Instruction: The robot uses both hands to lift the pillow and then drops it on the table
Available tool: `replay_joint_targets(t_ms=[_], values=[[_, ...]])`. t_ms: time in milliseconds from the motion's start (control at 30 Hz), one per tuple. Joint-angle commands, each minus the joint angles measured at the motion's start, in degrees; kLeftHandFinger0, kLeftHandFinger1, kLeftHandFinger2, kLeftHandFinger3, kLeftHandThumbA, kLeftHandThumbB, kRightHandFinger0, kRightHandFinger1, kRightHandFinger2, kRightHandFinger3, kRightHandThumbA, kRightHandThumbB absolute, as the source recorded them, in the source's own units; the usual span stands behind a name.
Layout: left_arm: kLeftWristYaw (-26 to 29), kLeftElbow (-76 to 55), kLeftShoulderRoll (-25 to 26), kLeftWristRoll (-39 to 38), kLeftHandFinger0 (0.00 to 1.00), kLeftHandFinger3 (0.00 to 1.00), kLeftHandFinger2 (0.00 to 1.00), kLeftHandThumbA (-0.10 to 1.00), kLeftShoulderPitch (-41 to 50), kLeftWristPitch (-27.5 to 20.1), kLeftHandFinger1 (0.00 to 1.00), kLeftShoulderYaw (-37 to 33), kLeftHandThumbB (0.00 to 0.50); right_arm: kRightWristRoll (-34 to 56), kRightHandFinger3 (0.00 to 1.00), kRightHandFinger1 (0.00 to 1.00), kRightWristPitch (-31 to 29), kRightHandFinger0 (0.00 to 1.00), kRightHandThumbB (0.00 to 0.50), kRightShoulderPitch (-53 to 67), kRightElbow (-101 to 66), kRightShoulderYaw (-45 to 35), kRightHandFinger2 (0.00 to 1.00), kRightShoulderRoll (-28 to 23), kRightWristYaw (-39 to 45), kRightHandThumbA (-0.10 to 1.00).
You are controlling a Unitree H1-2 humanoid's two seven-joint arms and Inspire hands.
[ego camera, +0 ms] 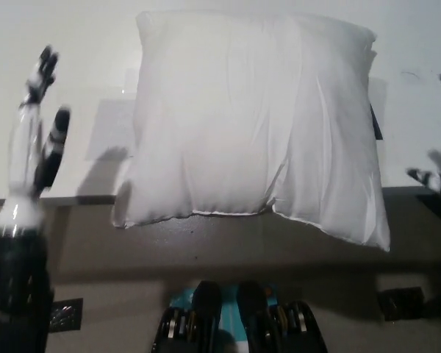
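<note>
white pillow (253,121) overhangs table (66,59) edge; left robot hand (38,129) spread, right robot hand (434,176) unclear.

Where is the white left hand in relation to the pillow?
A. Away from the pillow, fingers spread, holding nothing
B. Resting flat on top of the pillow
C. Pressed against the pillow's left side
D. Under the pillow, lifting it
A: the left hand stands clear of the pillow, with bare table between them and its fingers apart.
</note>
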Motion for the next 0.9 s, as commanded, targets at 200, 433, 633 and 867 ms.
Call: replay_joint_targets(t_ms=[200, 433, 633, 867], values=[[1.07, -4.66, -4.58, -4.08, 1.0, 1.0, 1.0, 1.0, 19.82, -9.94, 1.0, 0.93, 0.158, 1.64, 1.0, 1.0, -19.84, 1.0, 0.277, 22.0, -5.39, -7.79, 1.0, 6.28, -9.29, 1.0], [0.96, 3.26, -7.78, -9.2, 1.0, 1.0, 1.0, 1.0, 26.7, -9.94, 1.0, 0.79, 0.142, -2.08, 1.0, 1.0, -32.31, 1.0, 0.195, 30.31, 9.44, -7.09, 1.0, 11.47, -16.07, 1.0], [-0.78, 7.21, -10.26, -11.05, 1.0, 1.0, 1.0, 1.0, 27.62, -9.94, 1.0, 0.21, 0.025, -2.94, 1.0, 1.0, -34.58, 1.0, 0.185, 31.64, 18.06, -3.61, 1.0, 12.8, -14.34, 1.0], [-2.91, 6.5, -11.27, -12.16, 1.0, 1.0, 1.0, 1.0, 27.76, -9.94, 1.0, 0.1, 0.105, -1.98, 1.0, 1.0, -34.18, 1.0, 0.199, 30.34, 21.54, -2.05, 1.0, 13.24, -11.66, 1.0]])
